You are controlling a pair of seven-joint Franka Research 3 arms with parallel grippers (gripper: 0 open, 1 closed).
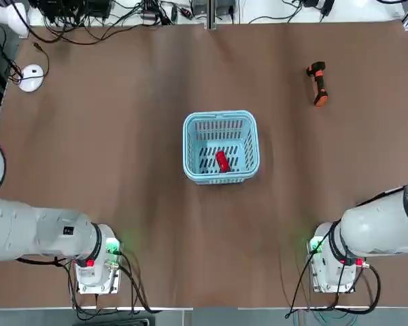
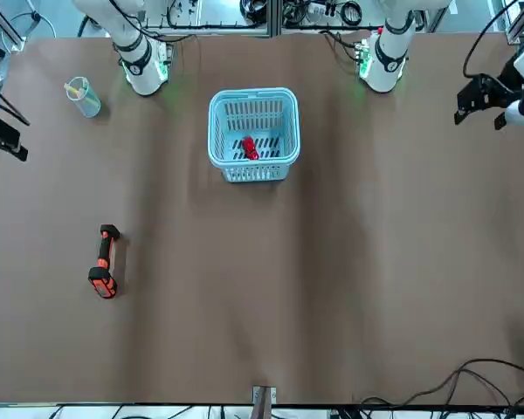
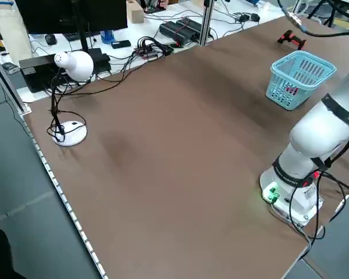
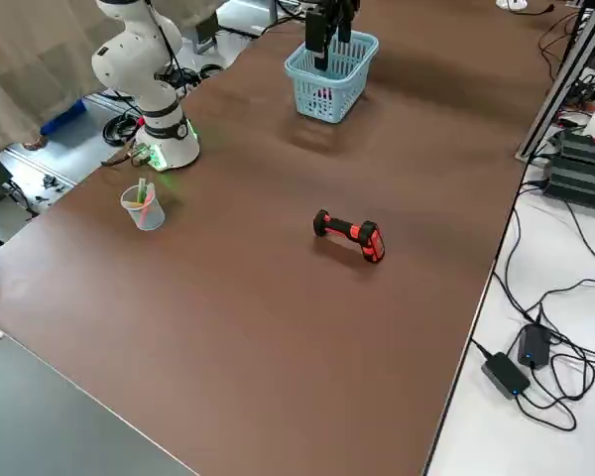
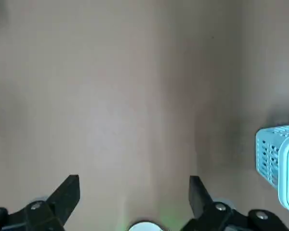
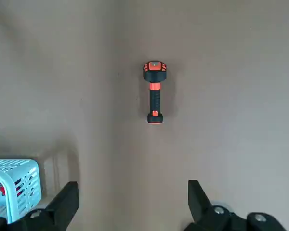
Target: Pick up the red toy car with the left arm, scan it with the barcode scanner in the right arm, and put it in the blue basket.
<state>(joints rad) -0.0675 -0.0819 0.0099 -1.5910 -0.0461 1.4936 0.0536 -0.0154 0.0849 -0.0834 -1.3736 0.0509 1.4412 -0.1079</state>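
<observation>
The red toy car [image 1: 222, 161] lies inside the blue basket [image 1: 219, 117] at the middle of the table; it also shows as a red spot [image 2: 250, 149] on the basket's slotted floor. The orange-and-black barcode scanner [image 1: 318, 83] lies flat on the table at the far right, well apart from the basket. My left gripper [image 5: 134, 183] hangs open high above bare table, with the basket's corner [image 5: 279, 163] off to one side. My right gripper [image 6: 132, 185] is also open and empty, high above the scanner [image 6: 154, 91].
A clear cup [image 2: 84, 96] with sticks in it stands near the right arm's base [image 1: 333, 261]. A white lamp base [image 1: 31, 77] sits at the far left corner. Cables and boxes line the far edge. Open brown tabletop surrounds the basket.
</observation>
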